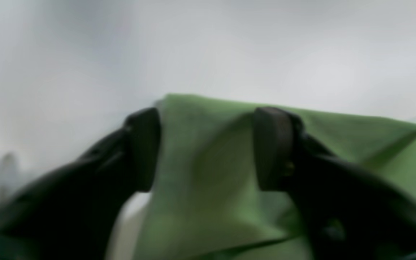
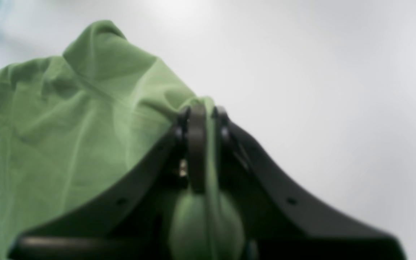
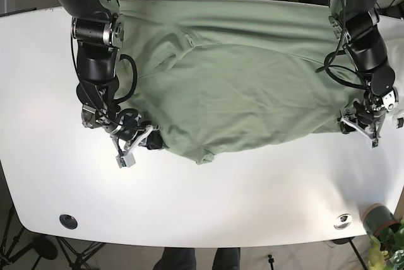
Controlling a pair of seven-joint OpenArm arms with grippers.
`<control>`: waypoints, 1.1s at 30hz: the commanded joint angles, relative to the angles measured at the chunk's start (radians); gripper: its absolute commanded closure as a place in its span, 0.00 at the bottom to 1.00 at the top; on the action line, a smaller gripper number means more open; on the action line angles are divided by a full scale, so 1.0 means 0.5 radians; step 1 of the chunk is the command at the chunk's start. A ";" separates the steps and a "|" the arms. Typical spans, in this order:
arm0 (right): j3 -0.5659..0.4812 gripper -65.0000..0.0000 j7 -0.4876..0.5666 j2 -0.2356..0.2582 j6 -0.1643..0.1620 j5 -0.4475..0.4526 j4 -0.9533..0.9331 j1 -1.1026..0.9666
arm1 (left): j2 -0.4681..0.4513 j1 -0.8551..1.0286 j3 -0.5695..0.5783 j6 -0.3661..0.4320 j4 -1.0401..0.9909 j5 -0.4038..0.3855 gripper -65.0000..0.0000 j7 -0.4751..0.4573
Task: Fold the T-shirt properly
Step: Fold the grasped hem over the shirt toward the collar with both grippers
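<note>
A green T-shirt [image 3: 246, 74] lies spread and rumpled across the far half of the white table [image 3: 208, 200]. My right gripper [image 2: 202, 112] is shut on a fold of the shirt [image 2: 67, 119], pinching cloth between its fingers. In the base view it [image 3: 148, 140] sits at the shirt's near left edge. My left gripper [image 1: 208, 148] has its jaws apart, with the green cloth [image 1: 208, 162] lying between them. In the base view it [image 3: 355, 122] is at the shirt's near right edge.
A small potted plant [image 3: 382, 219] stands at the table's near right corner. Two round cable ports [image 3: 67, 221] [image 3: 343, 221] sit near the front edge. Cables and equipment lie behind the table's far edge.
</note>
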 commanded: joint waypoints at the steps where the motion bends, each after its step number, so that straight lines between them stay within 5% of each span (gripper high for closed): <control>1: 0.002 0.98 0.029 0.012 0.006 0.012 0.025 0.065 | -0.016 -0.031 0.001 -0.015 0.014 -0.003 0.87 0.041; 3: 0.002 0.98 0.032 0.015 0.006 0.012 0.025 0.065 | -0.016 -0.031 0.007 -0.015 0.026 -0.003 1.00 0.041; 23: 0.002 0.98 -0.054 0.040 0.009 0.012 0.375 0.012 | -0.013 0.034 -0.008 -0.015 0.520 -0.003 1.00 0.057; 33: 0.005 0.98 -0.339 0.070 0.009 0.015 0.933 -0.083 | -0.010 0.055 -0.180 -0.080 0.713 -0.003 1.00 0.219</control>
